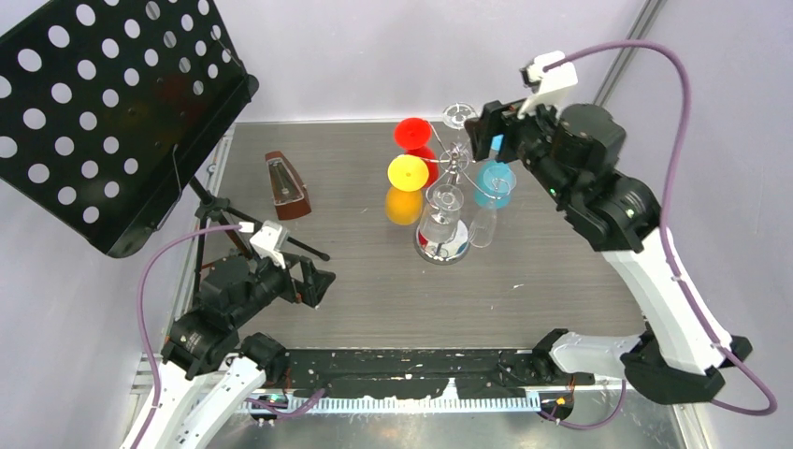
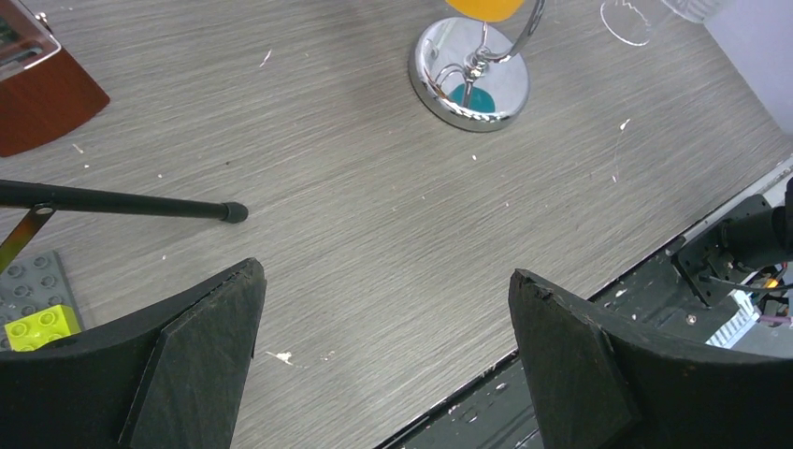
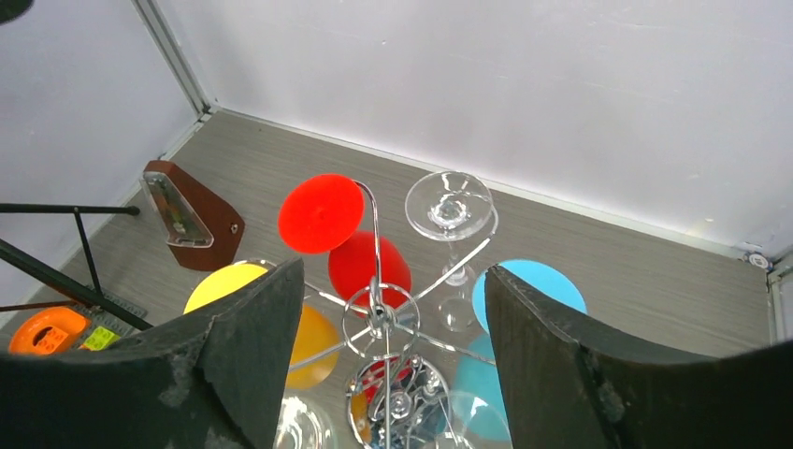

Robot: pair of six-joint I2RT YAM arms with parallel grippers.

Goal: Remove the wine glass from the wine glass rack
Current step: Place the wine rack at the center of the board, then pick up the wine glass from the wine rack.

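The chrome wine glass rack (image 1: 451, 166) stands at the table's far middle on a round mirrored base (image 1: 439, 248). Several wine glasses hang upside down from its arms: red (image 1: 412, 132), yellow-footed with an orange bowl (image 1: 408, 172), blue (image 1: 495, 178) and clear ones (image 1: 457, 114). My right gripper (image 1: 486, 131) is open and empty just above the rack. In the right wrist view its jaws (image 3: 393, 271) straddle the rack's top loop (image 3: 379, 313), with the red foot (image 3: 321, 212), clear foot (image 3: 449, 204) and blue foot (image 3: 533, 290) below. My left gripper (image 1: 323, 281) is open and empty, well above the table near the front left (image 2: 386, 276).
A brown metronome (image 1: 287, 185) stands left of the rack. A black perforated music stand (image 1: 103, 112) towers at the far left, and one tripod leg (image 2: 122, 203) lies across the table near my left gripper. A grey brick plate (image 2: 37, 299) lies by it.
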